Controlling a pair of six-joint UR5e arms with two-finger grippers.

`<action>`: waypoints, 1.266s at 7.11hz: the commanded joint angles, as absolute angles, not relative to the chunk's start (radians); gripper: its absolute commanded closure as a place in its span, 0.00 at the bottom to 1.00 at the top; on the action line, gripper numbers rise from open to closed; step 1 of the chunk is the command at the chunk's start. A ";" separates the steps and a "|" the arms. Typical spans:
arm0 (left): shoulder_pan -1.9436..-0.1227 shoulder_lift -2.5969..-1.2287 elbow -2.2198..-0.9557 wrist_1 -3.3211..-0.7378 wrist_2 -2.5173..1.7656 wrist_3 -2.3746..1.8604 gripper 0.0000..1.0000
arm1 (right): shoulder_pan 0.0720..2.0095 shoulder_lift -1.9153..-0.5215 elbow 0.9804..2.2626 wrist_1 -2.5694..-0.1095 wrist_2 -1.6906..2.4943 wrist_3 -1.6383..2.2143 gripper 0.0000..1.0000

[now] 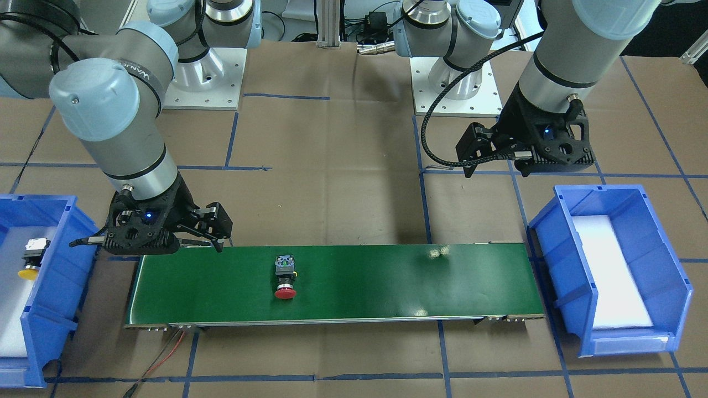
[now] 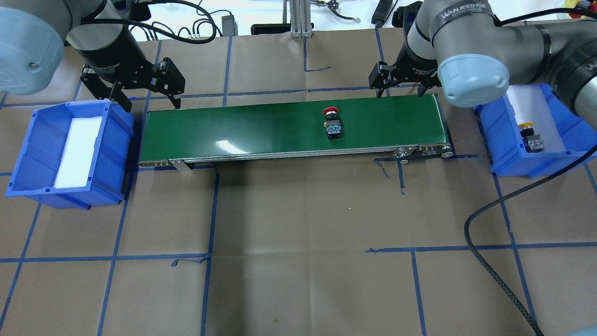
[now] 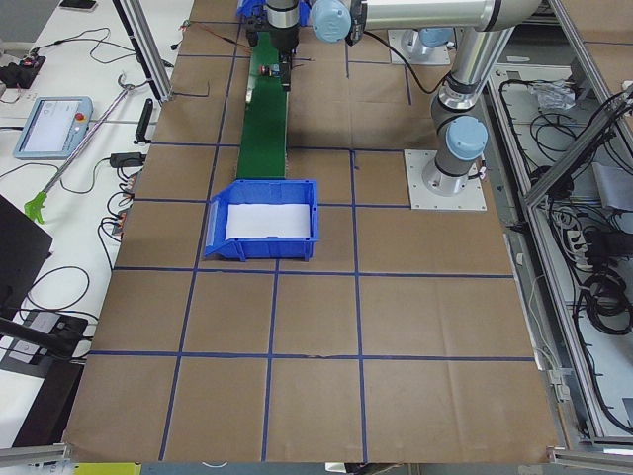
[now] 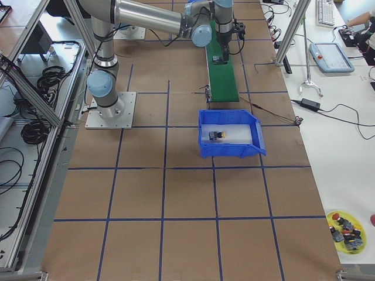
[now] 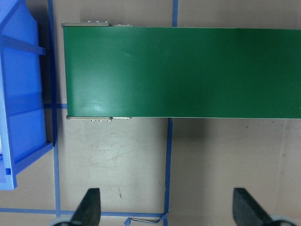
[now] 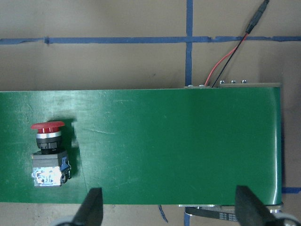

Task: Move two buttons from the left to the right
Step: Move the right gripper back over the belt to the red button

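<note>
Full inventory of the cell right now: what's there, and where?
red button: 1, red cap, lying on the belt, right of its middle
yellow button: 1, yellow cap, in the right bin
conveyor belt: 1, green, between the bins
left bin: 1, blue, white liner, no button visible
right bin: 1, blue, white liner
table: 1, brown, blue tape grid
dish: 1, yellow, small parts, side bench
left gripper: 1, black, open, near belt's left end
right gripper: 1, black, open, near belt's right end
</note>
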State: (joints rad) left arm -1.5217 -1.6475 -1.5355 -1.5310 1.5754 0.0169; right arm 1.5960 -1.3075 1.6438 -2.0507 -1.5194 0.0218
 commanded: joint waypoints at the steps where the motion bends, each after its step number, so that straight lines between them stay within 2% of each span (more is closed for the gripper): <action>1: -1.522 -1.647 -1.536 -1.531 1.575 0.017 0.00 | 1.592 -1.279 1.646 -2.051 -1.519 0.031 0.01; 9: -1.522 -1.647 -1.536 -1.532 1.575 0.017 0.00 | 1.608 -1.190 1.626 -2.102 -1.470 0.104 0.01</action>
